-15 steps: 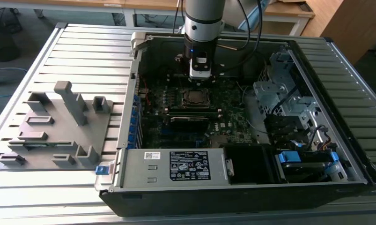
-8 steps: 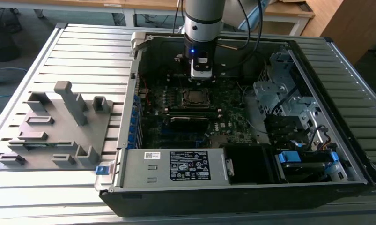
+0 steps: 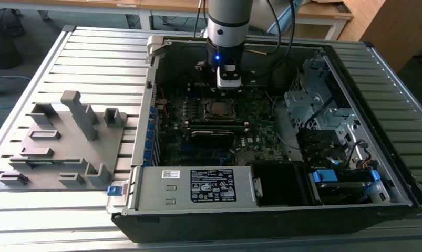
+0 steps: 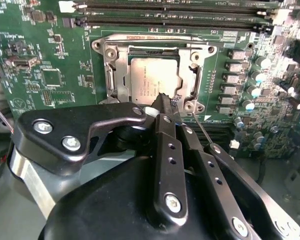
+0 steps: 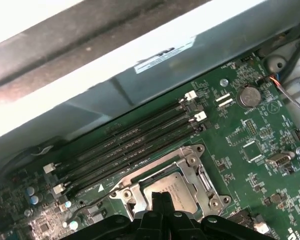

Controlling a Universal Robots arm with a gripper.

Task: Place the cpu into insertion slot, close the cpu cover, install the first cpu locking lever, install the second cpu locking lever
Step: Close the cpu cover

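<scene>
Closest in, the end effector (image 4: 163, 102) is seen with its fingers drawn together and nothing visibly clamped, tips poised at the near edge of the cpu cover (image 4: 111, 75). Just past them the cpu (image 4: 151, 80) is seated in the insertion slot (image 4: 208, 50) with the cover lowered over it, so lever work is judged to be the step in hand. A thin locking lever rod (image 4: 205, 132) is seen just beside one finger; contact cannot be told. The rod is best pressed down and sideways with the finger flank, kept off the cpu face. Room is tight: a capacitor row (image 4: 250, 90) lies beside the slot, memory slots (image 4: 175, 20) beyond, then the case wall (image 5: 140, 65). Free room is judged to lie upward only, out of the computer case (image 3: 267, 226) on the slatted surface (image 3: 70, 52).
</scene>
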